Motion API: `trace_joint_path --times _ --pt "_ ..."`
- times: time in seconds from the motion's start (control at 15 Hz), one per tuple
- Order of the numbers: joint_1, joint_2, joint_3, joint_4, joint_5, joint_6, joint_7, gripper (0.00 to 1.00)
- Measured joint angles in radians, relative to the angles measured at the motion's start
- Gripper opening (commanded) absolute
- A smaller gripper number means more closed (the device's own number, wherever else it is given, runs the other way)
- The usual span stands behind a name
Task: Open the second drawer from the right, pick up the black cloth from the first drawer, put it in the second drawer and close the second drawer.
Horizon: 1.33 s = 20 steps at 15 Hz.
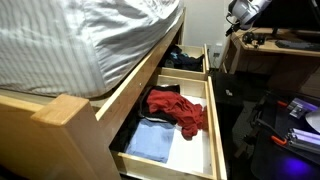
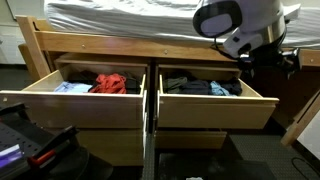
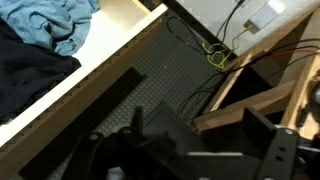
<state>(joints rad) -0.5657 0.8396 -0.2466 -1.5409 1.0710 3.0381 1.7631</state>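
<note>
Two wooden drawers stand pulled out under the bed in both exterior views. The right-hand drawer (image 2: 215, 108) holds a black cloth (image 2: 188, 87) and a blue-green cloth (image 2: 222, 89). The left-hand drawer (image 2: 75, 108) holds a red cloth (image 2: 110, 82) and a light blue cloth (image 2: 70, 88). In the wrist view the black cloth (image 3: 25, 70) lies next to a blue cloth (image 3: 55, 25) inside a drawer. My gripper (image 3: 195, 112) is open and empty. It hangs outside that drawer's wooden side wall (image 3: 90, 85), over the floor. It shows above and to the right of the drawers (image 2: 258, 47).
The bed frame and striped mattress (image 1: 80, 40) overhang the drawers. Cables (image 3: 215, 50) and a wooden frame (image 3: 250, 95) lie on the floor beside the drawer. A desk with equipment (image 1: 275, 45) stands behind. A black case (image 2: 40, 145) sits at the front.
</note>
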Motion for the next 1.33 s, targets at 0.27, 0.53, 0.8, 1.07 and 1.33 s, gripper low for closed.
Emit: trace_joint_path --times 0.27,0.53,0.8,1.07,1.33 --pt "-0.171 0.164 0.136 0.136 0.040 -0.214 -0.095 1.00" --pt "-0.181 0.280 0.158 0.203 0.040 -0.298 -0.117 1.00" --pt "-0.175 0.282 0.153 0.219 0.040 -0.300 -0.117 1.00" --pt "-0.138 0.324 0.157 0.225 0.039 -0.352 -0.117 1.00" --pt "-0.109 0.429 0.208 0.301 0.057 -0.376 -0.182 1.00"
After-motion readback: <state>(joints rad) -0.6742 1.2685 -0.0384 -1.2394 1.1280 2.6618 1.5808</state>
